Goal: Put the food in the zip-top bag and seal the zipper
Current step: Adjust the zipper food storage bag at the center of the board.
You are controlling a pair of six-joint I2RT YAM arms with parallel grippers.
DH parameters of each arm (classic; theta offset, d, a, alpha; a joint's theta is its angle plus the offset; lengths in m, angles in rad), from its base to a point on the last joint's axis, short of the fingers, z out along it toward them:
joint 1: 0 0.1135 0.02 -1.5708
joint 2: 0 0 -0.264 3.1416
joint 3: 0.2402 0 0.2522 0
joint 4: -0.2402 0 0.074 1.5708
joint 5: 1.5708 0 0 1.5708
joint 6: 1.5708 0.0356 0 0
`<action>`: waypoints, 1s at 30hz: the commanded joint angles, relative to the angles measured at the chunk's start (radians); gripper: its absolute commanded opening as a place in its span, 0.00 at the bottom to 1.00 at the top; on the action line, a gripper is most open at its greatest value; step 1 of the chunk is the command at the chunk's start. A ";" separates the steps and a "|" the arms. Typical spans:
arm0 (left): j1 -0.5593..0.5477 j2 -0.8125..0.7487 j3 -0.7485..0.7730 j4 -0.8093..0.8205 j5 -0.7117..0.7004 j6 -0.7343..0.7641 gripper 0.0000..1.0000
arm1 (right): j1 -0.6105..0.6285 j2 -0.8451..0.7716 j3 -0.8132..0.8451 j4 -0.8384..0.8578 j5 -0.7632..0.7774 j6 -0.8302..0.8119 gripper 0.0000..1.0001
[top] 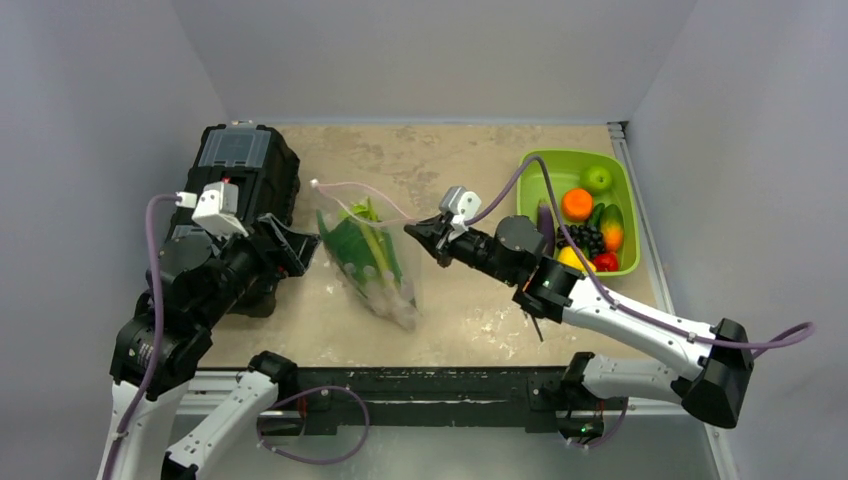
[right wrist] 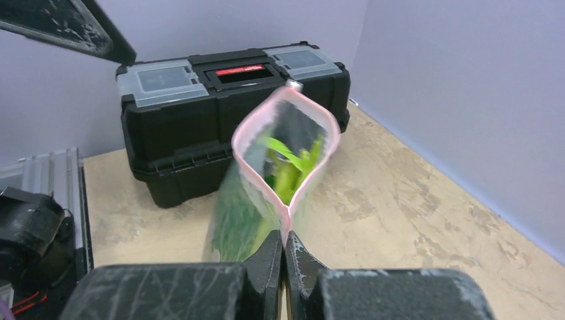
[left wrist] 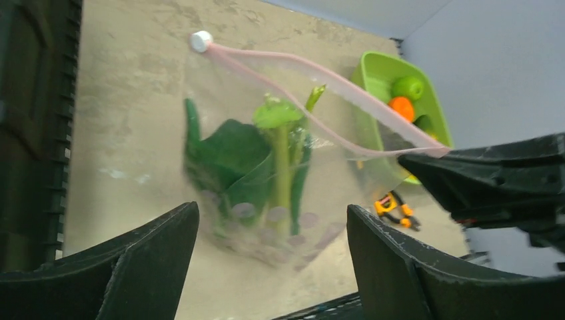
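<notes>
The right gripper is clenched. Its two fingers are pressed together on the near end of the zipper, at the corner of the zip-top bag. In the right wrist view the pink strip rises from the fingertips and makes an open loop, so the mouth of the bag is not sealed. A small white slider sits at the other end of the strip, in the upper left of the left wrist view.

The left gripper is released. Its jaws stand wide apart and hold nothing. In the left wrist view the bag shows between them, but apart from both fingers.

The food is inside the bag: dark green leaves and pale stalks behind the clear plastic. In the top view the bag is at the middle of the table.

The black toolbox stands in the upper left of the top view, close to the left side of the bag, and the left gripper is in the narrow space between them. To the right of the bag the right arm reaches over the table, and a small orange-and-black tool lies near the lime-green bin, which stands by the right edge with fruits in it. Behind the bag, the table is bare up to the back wall.
</notes>
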 commanded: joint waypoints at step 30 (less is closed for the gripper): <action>0.558 0.730 -0.384 1.745 1.187 -0.331 0.86 | -0.180 -0.068 0.058 -0.057 -0.449 -0.032 0.00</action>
